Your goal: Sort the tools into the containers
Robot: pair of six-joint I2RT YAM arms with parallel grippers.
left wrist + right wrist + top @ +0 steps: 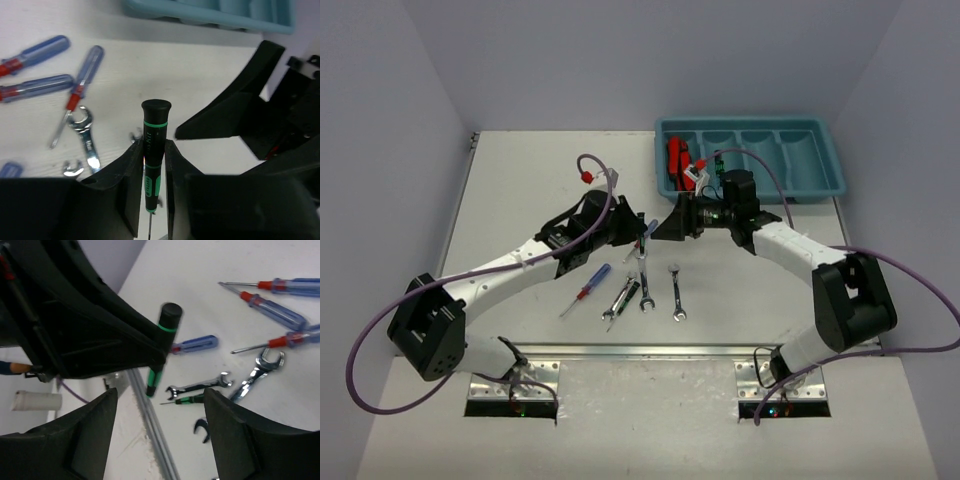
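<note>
Your left gripper is closed tight on a thin black-and-green screwdriver. Its two fingers pinch the handle from either side in the lower middle of the left wrist view. The black cap and green ring stand up past the fingertips, and the thin shaft runs down between them to the bottom edge.

Your right gripper stands wide open with nothing in it. Its fingers spread across the bottom of the right wrist view. In that view the held screwdriver hangs tilted just beyond the fingertips, not touching them.

In the top view the left gripper and right gripper face each other tip to tip at the middle of the frame.

The tray sits at the upper right of the top view, just behind the right gripper. Red knives lie in its leftmost compartment.

The loose tools lie on the surface below the grippers:
- Three wrenches sit side by side at lower centre.
- A blue screwdriver lies to their left.
- More blue screwdrivers fill the upper right of the right wrist view.
- A second green screwdriver lies flat beside one wrench near the middle of that view.
</note>
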